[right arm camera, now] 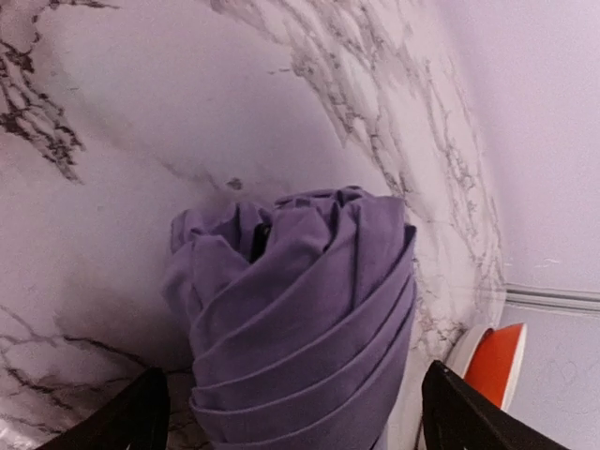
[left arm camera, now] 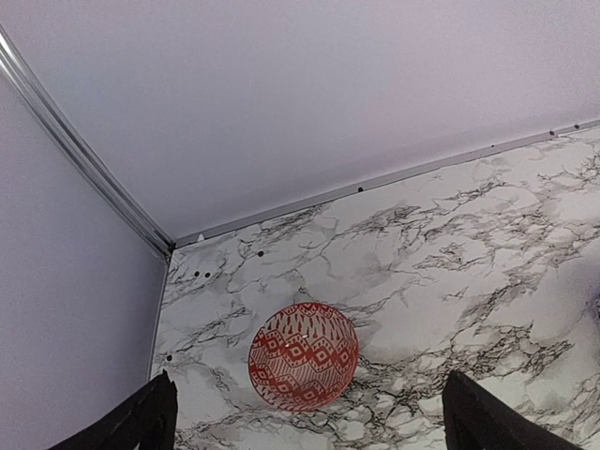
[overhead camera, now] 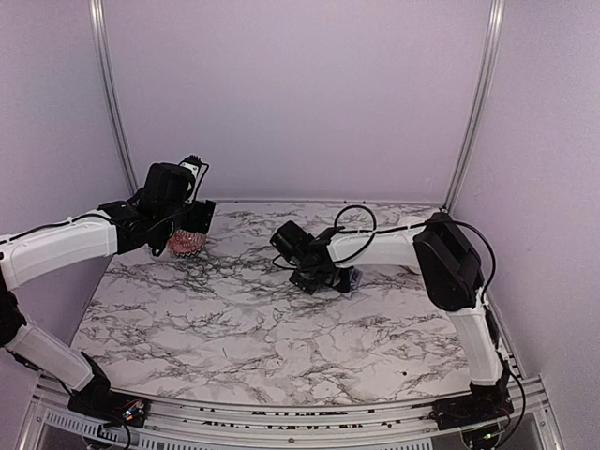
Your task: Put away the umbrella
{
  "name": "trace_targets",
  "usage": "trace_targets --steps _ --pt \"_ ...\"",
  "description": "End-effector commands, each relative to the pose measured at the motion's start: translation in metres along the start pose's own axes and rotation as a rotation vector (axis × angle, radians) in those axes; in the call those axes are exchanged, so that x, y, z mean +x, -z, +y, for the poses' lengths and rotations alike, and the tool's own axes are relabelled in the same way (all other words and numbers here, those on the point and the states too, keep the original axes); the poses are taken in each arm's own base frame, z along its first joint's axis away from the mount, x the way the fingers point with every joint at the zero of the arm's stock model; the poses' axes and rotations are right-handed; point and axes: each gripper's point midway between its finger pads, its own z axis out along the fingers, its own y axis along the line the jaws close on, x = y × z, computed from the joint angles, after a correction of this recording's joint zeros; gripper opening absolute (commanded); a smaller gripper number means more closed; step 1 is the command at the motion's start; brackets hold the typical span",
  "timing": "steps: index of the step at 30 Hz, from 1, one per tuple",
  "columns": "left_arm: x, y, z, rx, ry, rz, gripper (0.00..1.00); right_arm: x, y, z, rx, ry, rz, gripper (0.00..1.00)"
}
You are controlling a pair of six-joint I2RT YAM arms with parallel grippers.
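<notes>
The umbrella (right arm camera: 300, 319) lies folded on the marble table (overhead camera: 281, 347), a tight roll of pale lavender pleats with a dark gap at its tip. My right gripper (right arm camera: 295, 412) is open astride it, one dark finger (right arm camera: 145, 417) on each side and a thin gap to the fabric. In the top view that gripper (overhead camera: 323, 277) sits low at the table's middle and covers most of the umbrella. My left gripper (left arm camera: 309, 422) hangs open and holds nothing at the back left (overhead camera: 187, 230).
A red patterned bowl (left arm camera: 303, 356) stands on the table near the back left corner, under the left gripper (overhead camera: 186, 242). An orange-red round thing with a white rim (right arm camera: 492, 361) shows past the umbrella. Pale walls and metal posts close the back and sides.
</notes>
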Motion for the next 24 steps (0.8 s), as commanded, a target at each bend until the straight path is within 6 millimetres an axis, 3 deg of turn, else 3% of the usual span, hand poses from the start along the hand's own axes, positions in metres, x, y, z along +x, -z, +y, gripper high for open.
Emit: trace_targets --steps 1,3,6,9,11,14,18,24 --pt "-0.002 0.001 -0.001 0.006 0.001 -0.013 0.99 -0.011 0.043 0.046 -0.412 -0.022 -0.036 0.92" --pt "-0.002 0.001 -0.002 0.011 -0.001 -0.013 0.99 -0.029 0.07 0.043 -0.541 -0.039 -0.115 0.93" --pt "-0.002 0.001 -0.002 0.017 -0.002 -0.013 0.99 -0.049 0.097 0.01 -0.648 -0.099 -0.217 0.93" --pt "-0.002 0.001 -0.004 0.026 -0.004 -0.013 0.99 -0.04 0.087 -0.037 -0.687 -0.206 -0.231 0.91" --pt "-0.002 0.001 -0.004 0.03 -0.004 -0.013 0.99 -0.03 0.079 -0.05 -0.725 -0.228 -0.219 0.9" --pt "-0.001 0.001 -0.006 0.036 -0.005 -0.012 0.99 0.002 0.06 -0.035 -0.773 -0.176 -0.141 0.89" --pt "-0.001 0.001 -0.007 0.047 -0.008 -0.012 0.99 0.025 0.047 -0.024 -0.801 -0.136 -0.093 0.87" --pt "-0.002 0.002 -0.01 0.067 -0.009 -0.016 0.99 0.044 0.055 -0.001 -0.985 -0.211 -0.035 0.71"
